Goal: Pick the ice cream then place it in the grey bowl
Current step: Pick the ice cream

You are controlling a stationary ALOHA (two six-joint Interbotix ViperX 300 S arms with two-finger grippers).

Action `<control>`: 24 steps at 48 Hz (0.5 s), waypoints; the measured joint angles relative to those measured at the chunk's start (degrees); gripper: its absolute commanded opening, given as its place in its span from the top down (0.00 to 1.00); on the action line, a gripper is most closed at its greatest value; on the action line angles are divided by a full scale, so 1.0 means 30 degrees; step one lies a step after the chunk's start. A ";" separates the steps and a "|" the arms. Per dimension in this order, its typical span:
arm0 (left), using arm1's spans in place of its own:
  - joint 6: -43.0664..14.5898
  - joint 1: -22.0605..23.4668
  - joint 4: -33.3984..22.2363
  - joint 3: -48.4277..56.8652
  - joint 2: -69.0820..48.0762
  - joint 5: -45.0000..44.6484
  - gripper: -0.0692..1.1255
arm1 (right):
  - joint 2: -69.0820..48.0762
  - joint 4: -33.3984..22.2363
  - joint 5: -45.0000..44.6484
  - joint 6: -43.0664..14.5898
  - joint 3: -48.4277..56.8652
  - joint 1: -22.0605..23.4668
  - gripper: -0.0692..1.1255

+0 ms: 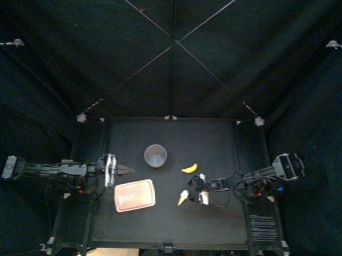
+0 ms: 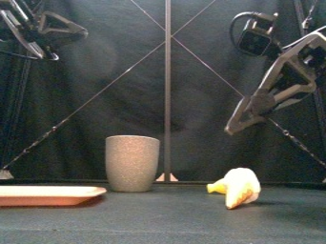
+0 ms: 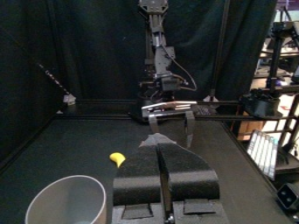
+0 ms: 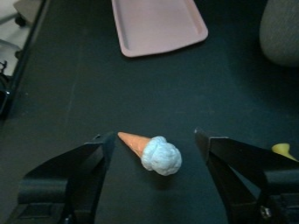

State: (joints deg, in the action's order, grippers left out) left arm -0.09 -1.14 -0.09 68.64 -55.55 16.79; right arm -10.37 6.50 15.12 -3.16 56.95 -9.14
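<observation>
We see the right arm come in from the right and slant down toward the middle of the black surface (image 1: 221, 225); its right gripper (image 4: 149, 136) hangs above the surface with its jaws spread apart and nothing between them touching either one. From the front, the arm's lower end stands clear of the surface. The left arm is held high at the left side, its left gripper (image 3: 163, 150) with the two jaws pressed together and holding nothing, pointing across toward the other arm.

The toy ice cream with an orange cone and a pale blue scoop (image 4: 149, 150) lies on its side on the surface, under the gap between the right gripper's jaws and apart from both; its long axis runs slantwise across that gap, the cone's tip toward the jaw farther from the cup, the scoop toward the other jaw and nearer the wrist camera.

The tall grey speckled cup (image 2: 132, 162) stands upright toward the back, left of the middle, well apart from the ice cream; we see nothing inside it from the left wrist. A flat pink tray (image 1: 135, 195) lies in front of the cup, left of the ice cream; a small yellow toy banana (image 1: 190, 168) lies to the right of the cup. Black curtains close the back and sides.
</observation>
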 measured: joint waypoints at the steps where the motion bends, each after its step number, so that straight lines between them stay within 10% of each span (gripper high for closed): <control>1: 0.0029 -0.0029 0.0000 0.0000 0.0000 0.0029 0.90 | 0.0293 0.0059 -0.0059 0.0000 -0.0088 0.0000 0.07; 24: 0.0000 -0.0117 0.0000 0.0059 -0.0029 0.0029 0.90 | 0.4277 0.0410 -0.0879 0.0029 -0.2051 -0.0938 0.07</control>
State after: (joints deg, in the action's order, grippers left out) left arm -0.09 -1.49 -0.09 68.82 -55.63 16.88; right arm 2.46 7.73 12.48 -3.08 50.80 -11.95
